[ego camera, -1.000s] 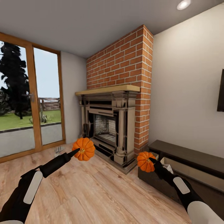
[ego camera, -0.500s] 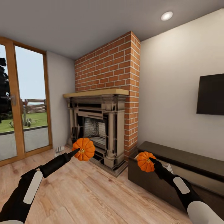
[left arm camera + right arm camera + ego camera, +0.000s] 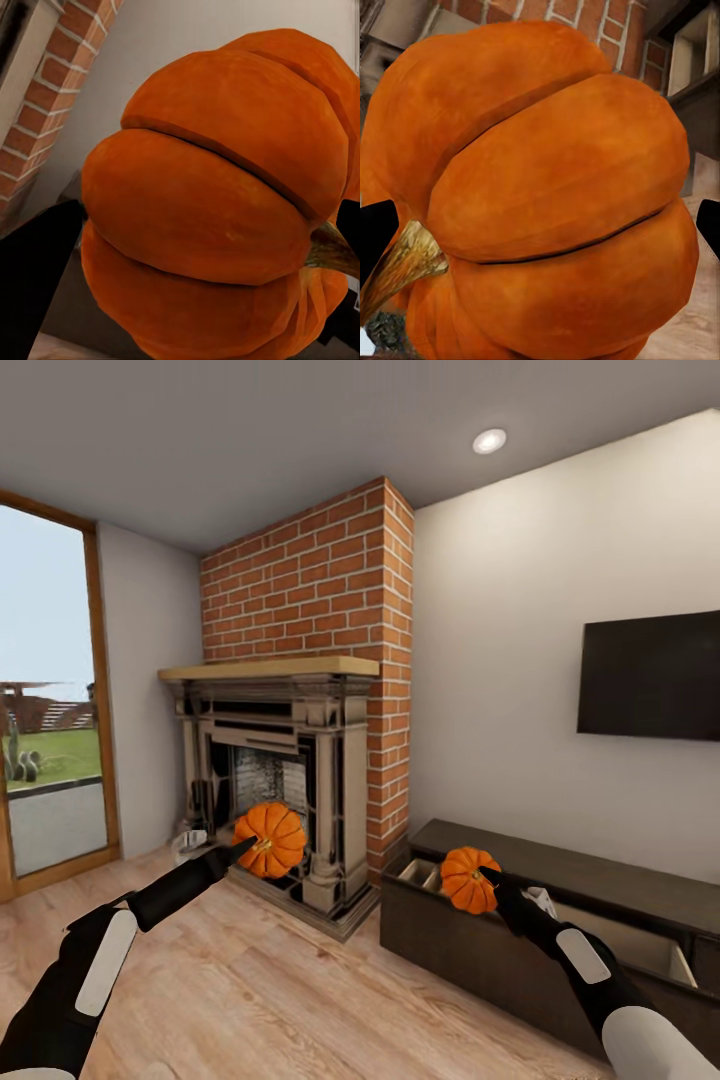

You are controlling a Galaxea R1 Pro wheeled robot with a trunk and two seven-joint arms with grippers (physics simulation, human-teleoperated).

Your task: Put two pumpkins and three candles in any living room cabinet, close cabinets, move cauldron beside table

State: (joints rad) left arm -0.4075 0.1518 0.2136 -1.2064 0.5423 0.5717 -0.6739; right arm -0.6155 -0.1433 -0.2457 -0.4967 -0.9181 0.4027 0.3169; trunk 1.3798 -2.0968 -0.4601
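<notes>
I hold one pumpkin in each arm, both raised in front of me above the plank floor (image 3: 300,1000). My left gripper (image 3: 252,847) has its fingers clamped on the left pumpkin (image 3: 270,840), which sits in line with the fireplace (image 3: 275,780); in the left wrist view this pumpkin (image 3: 217,202) is pressed between the dark fingers (image 3: 34,277), its stem off to one side. My right gripper (image 3: 488,880) has its fingers closed on the right pumpkin (image 3: 468,879), which hangs over the open top of the cabinet (image 3: 480,950); in the right wrist view the same pumpkin (image 3: 547,195) is wedged between my fingers (image 3: 375,232).

The cabinet stands just right of the fireplace, along the pale wall, its near front pulled out so the beige inside shows between front and back edge. Its left corner lies close to the fireplace base, with a narrow strip of floor between them. The brick column (image 3: 330,590) rises above the mantel, and the black TV (image 3: 650,675) hangs on the wall above the cabinet. Left of the fireplace is the glass door (image 3: 50,710). The floor in front of the fireplace and cabinet lies open to me.
</notes>
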